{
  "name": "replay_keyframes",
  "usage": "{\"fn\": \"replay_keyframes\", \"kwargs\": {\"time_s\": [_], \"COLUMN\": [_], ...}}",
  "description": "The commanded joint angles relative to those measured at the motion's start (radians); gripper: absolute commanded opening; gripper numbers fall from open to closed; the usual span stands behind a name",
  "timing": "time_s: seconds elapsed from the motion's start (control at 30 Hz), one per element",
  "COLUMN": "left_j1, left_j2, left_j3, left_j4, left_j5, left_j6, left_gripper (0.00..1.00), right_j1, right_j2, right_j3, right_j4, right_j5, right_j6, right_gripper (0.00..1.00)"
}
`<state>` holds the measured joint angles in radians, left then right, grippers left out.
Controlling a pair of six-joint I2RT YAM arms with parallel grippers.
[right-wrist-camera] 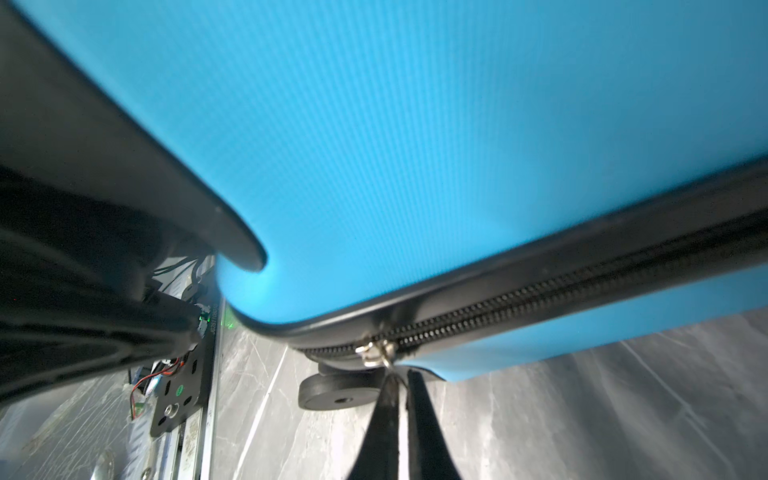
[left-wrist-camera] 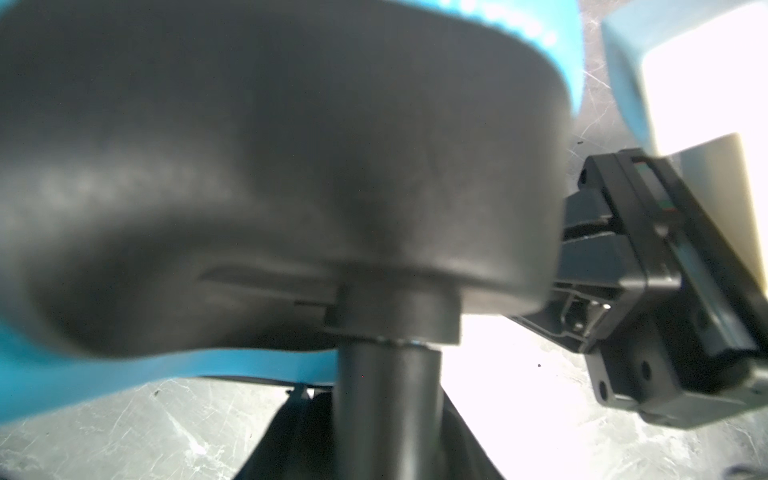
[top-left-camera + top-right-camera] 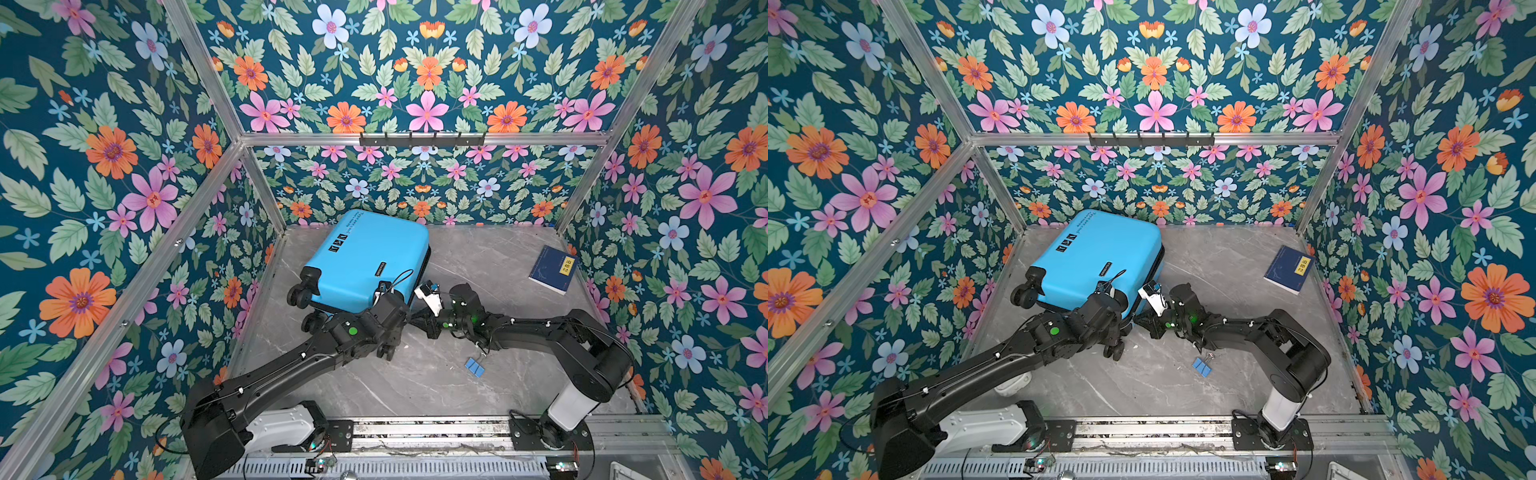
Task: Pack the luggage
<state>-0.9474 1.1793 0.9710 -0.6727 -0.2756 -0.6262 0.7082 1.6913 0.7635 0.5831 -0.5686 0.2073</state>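
Robot test booth, aluminium frame (image 3: 299, 139), floral-printed walls (image 3: 104, 187), grey marble-look tabletop (image 3: 415, 386), mounting rail (image 3: 428, 432)

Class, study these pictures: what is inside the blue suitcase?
Only the outside shows: the luggage lies shut on the table, zipper teeth meshed, the right end effector closed on the zipper pull. Any contents are hidden by the shell.

Twin high top views down over tabletop (image 3: 478, 257); wrist views close against luggage (image 1: 415, 124).
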Motion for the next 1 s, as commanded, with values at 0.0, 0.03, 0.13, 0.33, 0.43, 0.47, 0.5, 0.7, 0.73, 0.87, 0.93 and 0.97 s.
{"fn": "replay_keyframes", "kwargs": {"time_s": [0.0, 0.03, 0.13, 0.33, 0.43, 0.47, 0.5, 0.7, 0.73, 0.87, 0.93, 0.97], "left_j1": [-0.002, -0.002, -0.002, -0.002, -0.002, -0.002, -0.002, -0.002, -0.002, -0.002, -0.002, -0.002], "left_j2": [-0.006, -0.006, -0.006, -0.004, -0.001, 0.000, 0.002, 0.003, 0.003, 0.008, 0.011, 0.013], "left_j3": [0.020, 0.020, 0.020, 0.020, 0.020, 0.020, 0.020, 0.021, 0.021, 0.025, 0.025, 0.026], "left_j4": [0.108, 0.108, 0.108, 0.108, 0.109, 0.110, 0.110, 0.111, 0.111, 0.111, 0.111, 0.111], "left_j5": [-0.026, -0.026, -0.025, -0.024, -0.022, -0.022, -0.022, -0.020, -0.020, -0.018, -0.017, -0.017], "left_j6": [-0.005, -0.004, -0.006, -0.006, -0.006, -0.006, -0.006, -0.007, -0.007, -0.007, -0.007, -0.008], "left_gripper": [0.00, 0.00, 0.00, 0.00, 0.00, 0.00, 0.00, 0.00, 0.00, 0.00, 0.00, 0.00], "right_j1": [0.002, 0.001, 0.002, 0.001, 0.002, 0.002, 0.001, 0.001, 0.001, 0.000, 0.002, 0.001], "right_j2": [-0.008, -0.009, -0.010, -0.003, 0.005, 0.008, 0.011, 0.027, 0.030, 0.044, 0.053, 0.060], "right_j3": [0.005, 0.005, 0.000, -0.001, 0.005, 0.006, 0.008, 0.017, 0.019, 0.025, 0.031, 0.034], "right_j4": [0.040, 0.040, 0.045, 0.065, 0.075, 0.078, 0.081, 0.083, 0.086, 0.105, 0.108, 0.113], "right_j5": [0.004, 0.004, 0.007, 0.006, -0.003, -0.004, -0.005, 0.003, 0.003, -0.001, -0.009, -0.014], "right_j6": [0.017, 0.019, 0.027, 0.036, 0.045, 0.048, 0.050, 0.054, 0.055, 0.061, 0.061, 0.061], "right_gripper": [0.07, 0.09, 0.14, 0.18, 0.20, 0.21, 0.22, 0.29, 0.30, 0.30, 0.30, 0.30]}}
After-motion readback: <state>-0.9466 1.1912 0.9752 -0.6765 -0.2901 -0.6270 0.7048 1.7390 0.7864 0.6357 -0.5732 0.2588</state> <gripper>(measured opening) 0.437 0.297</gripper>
